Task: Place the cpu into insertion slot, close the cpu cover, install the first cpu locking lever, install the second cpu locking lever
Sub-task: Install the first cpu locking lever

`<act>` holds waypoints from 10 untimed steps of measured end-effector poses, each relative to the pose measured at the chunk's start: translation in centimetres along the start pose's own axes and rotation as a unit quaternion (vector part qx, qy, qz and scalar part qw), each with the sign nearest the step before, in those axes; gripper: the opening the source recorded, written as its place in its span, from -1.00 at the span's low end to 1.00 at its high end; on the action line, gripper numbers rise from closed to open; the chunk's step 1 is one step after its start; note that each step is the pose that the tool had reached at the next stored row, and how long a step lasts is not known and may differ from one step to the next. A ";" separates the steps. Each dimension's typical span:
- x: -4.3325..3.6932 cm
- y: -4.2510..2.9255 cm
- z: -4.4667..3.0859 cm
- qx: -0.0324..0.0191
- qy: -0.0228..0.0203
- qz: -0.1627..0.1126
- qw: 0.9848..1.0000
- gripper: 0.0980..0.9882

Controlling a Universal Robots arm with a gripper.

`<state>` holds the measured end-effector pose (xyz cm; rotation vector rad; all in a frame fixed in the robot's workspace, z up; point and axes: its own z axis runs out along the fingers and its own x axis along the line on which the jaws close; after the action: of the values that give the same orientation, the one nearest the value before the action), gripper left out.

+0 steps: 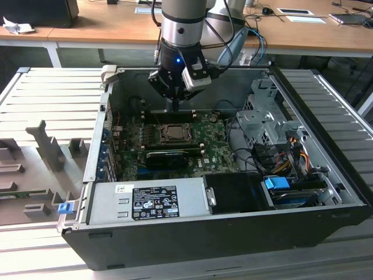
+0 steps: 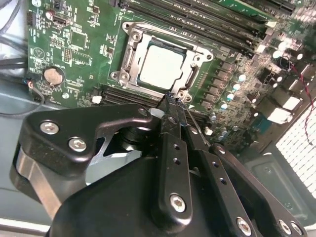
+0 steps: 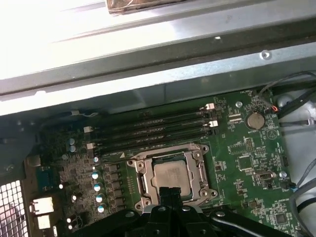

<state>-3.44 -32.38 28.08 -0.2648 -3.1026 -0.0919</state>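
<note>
The cpu, a pale silver square, lies flat in the insertion slot on the green motherboard. The cpu cover, a metal frame with a square window, lies down around the chip. My gripper is shut, its black fingers pressed together, and its tip hovers at one corner of the cover. A thin metal rod runs beside the fingertips; I cannot tell whether they touch it. In the exterior view the gripper hangs just behind the cpu.
Long black memory slots run along both sides of the socket. A black finned card lies in front of it. Drive cages and bundled cables fill the case at the exterior view's right. The case's metal wall rises close behind.
</note>
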 end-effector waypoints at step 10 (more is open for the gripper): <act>-0.01 -0.04 0.00 0.002 0.004 -0.075 0.997 -0.98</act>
<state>-3.44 -32.42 28.09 -0.0314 -3.1099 -0.0883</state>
